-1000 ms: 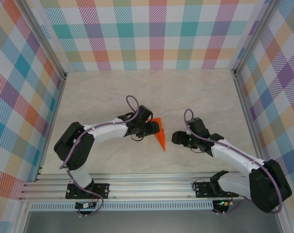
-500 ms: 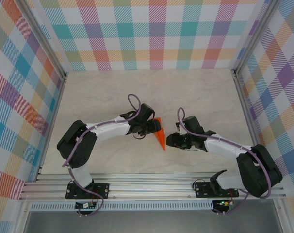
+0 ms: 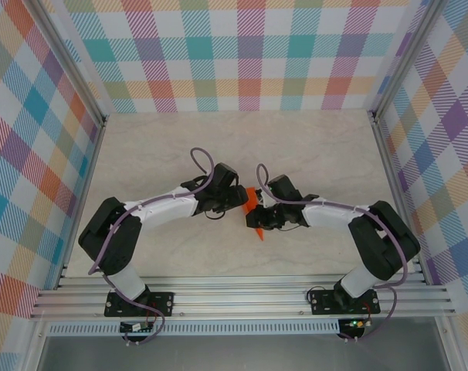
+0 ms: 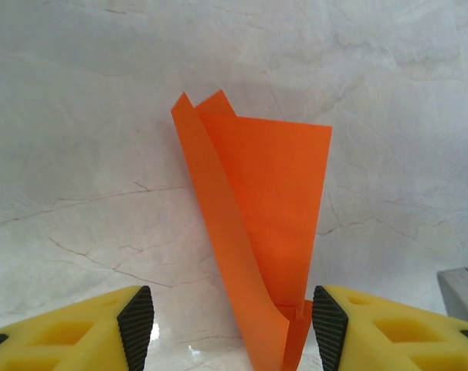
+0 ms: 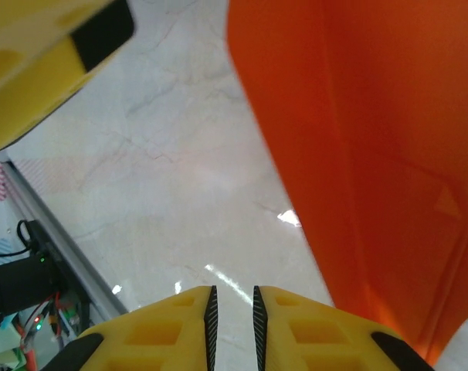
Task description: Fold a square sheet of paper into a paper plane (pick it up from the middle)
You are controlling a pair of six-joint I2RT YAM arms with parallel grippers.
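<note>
Narrow creased orange paper plane [image 4: 273, 201]

Pale marbled tabletop [image 3: 164, 147]; plaid walls [image 3: 249, 54] around; aluminium rail [image 3: 242, 297] near edge.

free: far table [image 3: 242, 147] | blocked: folded paper [image 4: 273, 201] between left pincer [image 4: 230, 325], right pincer [image 5: 232, 309]

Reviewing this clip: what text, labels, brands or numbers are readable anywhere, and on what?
None can be read.
Paper: plain orange, no print.
Left fingers: bare yellow and black, no marking.
Walls: plaid pattern, no words.
Electronics by the rail: too small and blurred to tell.
</note>
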